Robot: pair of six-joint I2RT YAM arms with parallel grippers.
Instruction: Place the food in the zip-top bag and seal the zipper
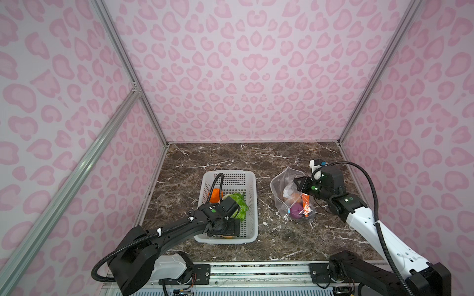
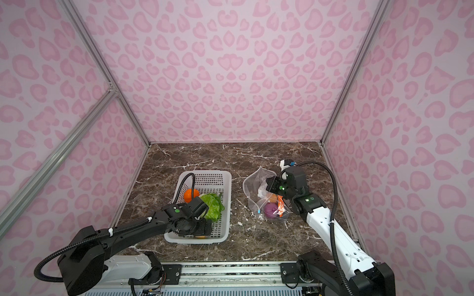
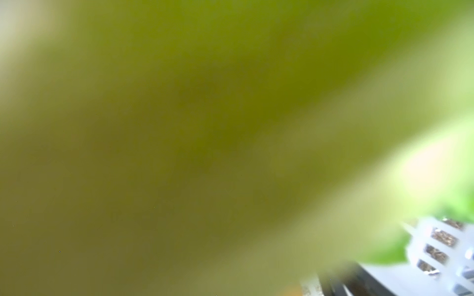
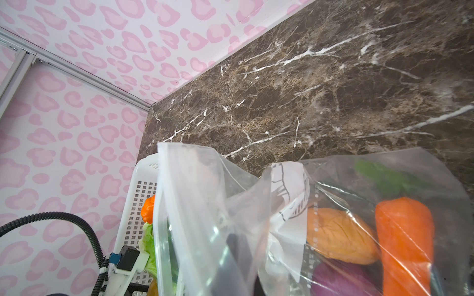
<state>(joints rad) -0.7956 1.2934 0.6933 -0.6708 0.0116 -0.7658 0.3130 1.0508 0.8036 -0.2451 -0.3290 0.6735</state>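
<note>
The zip-top bag (image 1: 280, 188), clear crinkly plastic with a whitish print patch, lies on the dark brown marble-patterned tabletop (image 1: 230, 153), to the right of the white perforated plastic basket (image 1: 230, 175) and apart from it. Through the film the right wrist view shows its contents: an orange carrot (image 4: 405, 243) with a green top, a yellow-orange round (image 4: 338, 235) and a purple onion (image 4: 338, 282). The small blue slider tab (image 1: 289, 211) sits at the near end of the mouth edge, so the zipper is judged unsealed. The right gripper (image 1: 298, 182) has its jaws together on the bag's upper film and holds one lip raised, judged a hold to prop the mouth open for loading. In the basket lie a green-white lettuce head (image 1: 239, 205) and an orange round (image 1: 216, 195). The left gripper (image 1: 225, 230) is down inside the basket's near end with its jaws fully apart. Whether anything sits between them cannot be told, since its wrist view is filled with green blur, the lettuce close against the lens.
</note>
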